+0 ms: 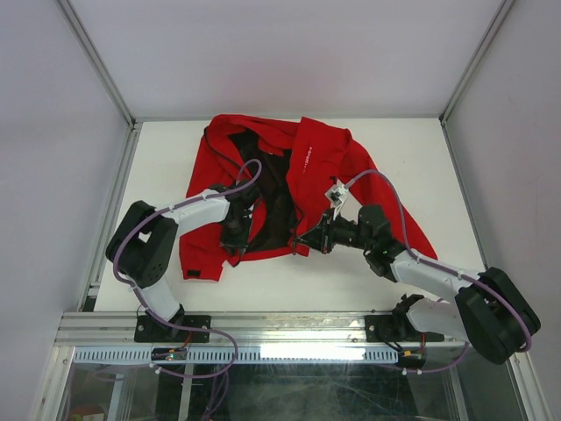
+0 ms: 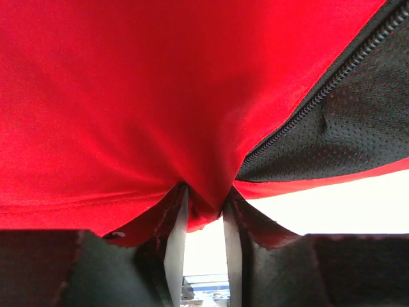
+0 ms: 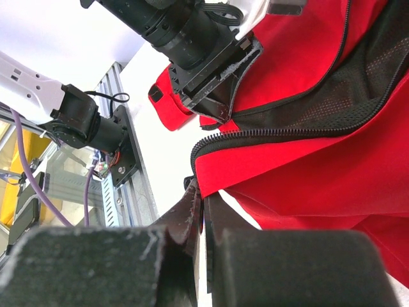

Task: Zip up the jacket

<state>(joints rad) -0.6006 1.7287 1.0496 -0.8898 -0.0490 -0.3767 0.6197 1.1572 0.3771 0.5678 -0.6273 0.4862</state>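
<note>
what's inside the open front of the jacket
Black mesh lining shows between the red front panels of the jacket, edged by dark zipper teeth. The left gripper covers part of it; no slider can be made out.

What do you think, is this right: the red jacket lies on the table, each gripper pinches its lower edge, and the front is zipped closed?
Only the last part is wrong: the front is open. The top external view shows the jacket parted, black lining exposed. The left gripper and right gripper do each pinch its lower edge.
</note>
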